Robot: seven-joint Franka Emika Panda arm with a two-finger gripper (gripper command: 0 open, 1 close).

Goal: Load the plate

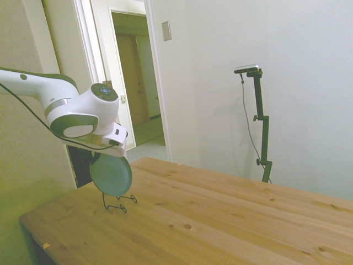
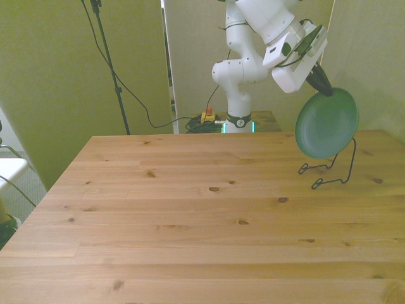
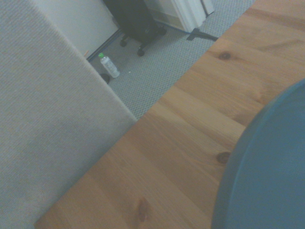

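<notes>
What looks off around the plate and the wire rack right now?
Nothing is spilled or broken. The grey-green plate hangs on edge from the gripper, which grips its top rim, and leans slightly over the black wire rack near the front view's right. Whether its lower edge already sits in the rack cannot be told.

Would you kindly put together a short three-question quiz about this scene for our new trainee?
1. True or false: the plate lies flat on the table.
2. Multiple choice: the wire rack stands (A) in the middle of the table, (B) near the front view's right edge of the table, (C) on the floor.
3. Fill in: the gripper grips the plate at its ____ edge.

Key:
1. False; it is held nearly upright at the rack, and whether it rests in it cannot be told.
2. B.
3. Upper; the jaws are closed on the rim.
</notes>
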